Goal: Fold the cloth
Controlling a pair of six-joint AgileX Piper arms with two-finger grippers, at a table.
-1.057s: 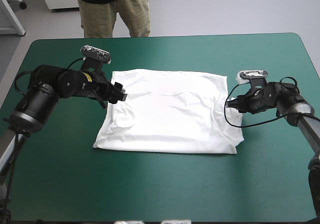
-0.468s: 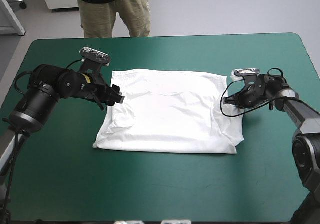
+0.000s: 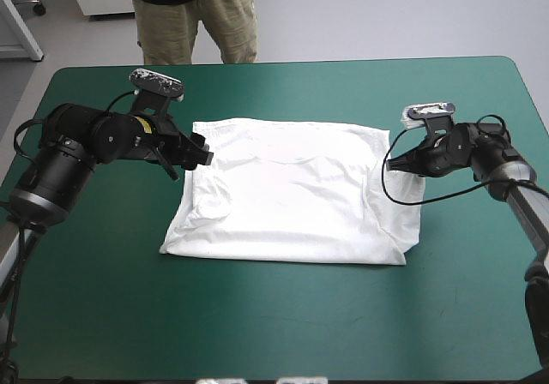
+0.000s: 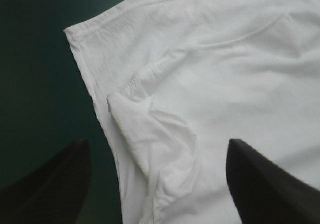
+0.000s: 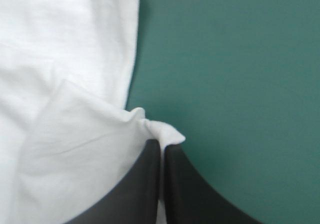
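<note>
Creased white T-shirt [image 3: 292, 191], flat rectangle; left hand [image 3: 204, 156] spread, right hand [image 3: 393, 165] pinched on its puckered edge.

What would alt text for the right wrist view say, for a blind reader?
Two black jaws are shut on a pinched edge of the white T-shirt. The rest of the shirt spreads beside them on one side; bare teal-green table cover fills the other.

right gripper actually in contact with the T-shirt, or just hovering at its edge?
Touching. The right wrist view shows the right gripper all but shut on a pinched fold at the edge of the T-shirt.
</note>
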